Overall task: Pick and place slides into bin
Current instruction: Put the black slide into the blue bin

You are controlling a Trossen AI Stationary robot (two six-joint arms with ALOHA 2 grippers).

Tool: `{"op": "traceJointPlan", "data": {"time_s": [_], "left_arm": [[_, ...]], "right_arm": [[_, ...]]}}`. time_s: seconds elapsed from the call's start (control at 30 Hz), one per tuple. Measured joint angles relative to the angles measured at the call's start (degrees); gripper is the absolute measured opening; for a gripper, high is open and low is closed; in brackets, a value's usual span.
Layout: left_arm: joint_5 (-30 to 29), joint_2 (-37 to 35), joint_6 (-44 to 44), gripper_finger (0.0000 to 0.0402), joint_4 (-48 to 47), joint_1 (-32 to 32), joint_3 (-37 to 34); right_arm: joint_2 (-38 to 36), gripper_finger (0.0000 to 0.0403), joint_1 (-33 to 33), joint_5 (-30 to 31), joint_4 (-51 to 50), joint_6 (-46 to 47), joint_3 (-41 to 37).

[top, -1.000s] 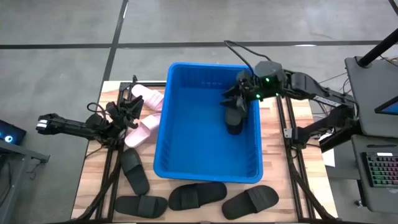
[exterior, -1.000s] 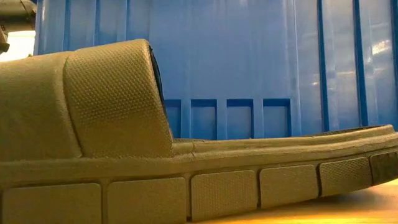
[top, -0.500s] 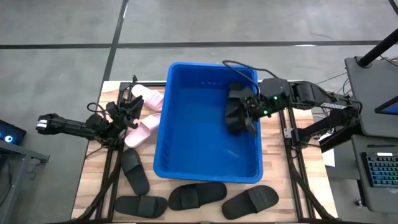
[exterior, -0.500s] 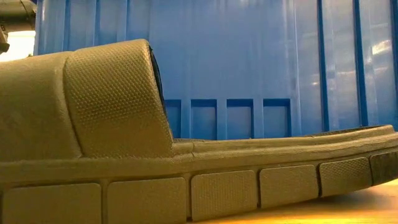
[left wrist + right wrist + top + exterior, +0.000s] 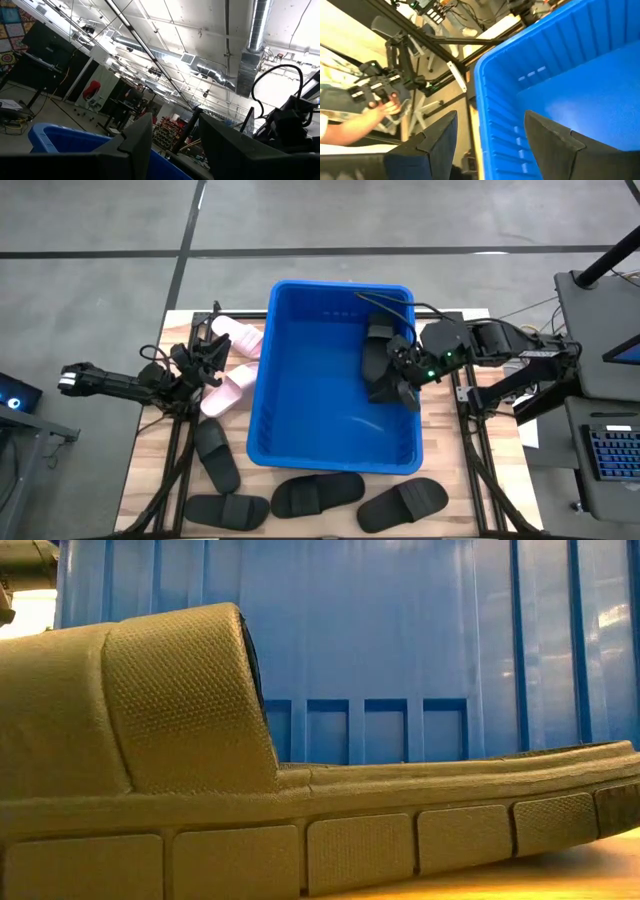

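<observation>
A black slide (image 5: pixel 381 366) lies inside the bin (image 5: pixel 300 430) along its right wall, below the right claw (image 5: pixel 405 370), whose fingers stand wide, with nothing between them. Four more black slides (image 5: pixel 318 493) wait on the table (image 5: pixel 445 465) in front. The left claw (image 5: pixel 205 360) hovers, partly closed, high beside the two pink slides (image 5: pixel 232 338), likely poised for the next pick.
</observation>
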Motion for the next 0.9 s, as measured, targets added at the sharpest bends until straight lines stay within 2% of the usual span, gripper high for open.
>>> {"op": "traceJointPlan", "data": {"time_s": [0.23, 0.53, 0.63, 0.9], "left_arm": [[-2.0, 0.4, 0.0, 0.0148, -0.3, 0.0, 0.0], [-8.2, -0.2, 0.1, 0.0148, 0.2, 0.0, 0.0], [-11.5, -0.2, 0.4, 0.0148, 0.2, 0.0, 0.0], [-9.0, 0.1, 1.5, 0.0148, 0.1, 0.0, 0.0]], "right_arm": [[1.7, 0.0219, 0.1, 0.1, 0.0, -2.5, 0.0], [6.0, 0.0219, 0.9, 0.2, 0.5, 0.8, 0.0], [7.1, 0.0219, 2.0, 0.1, 0.4, 4.8, 0.0], [7.7, 0.0219, 6.5, 1.0, 2.0, 15.7, 0.0]]}}
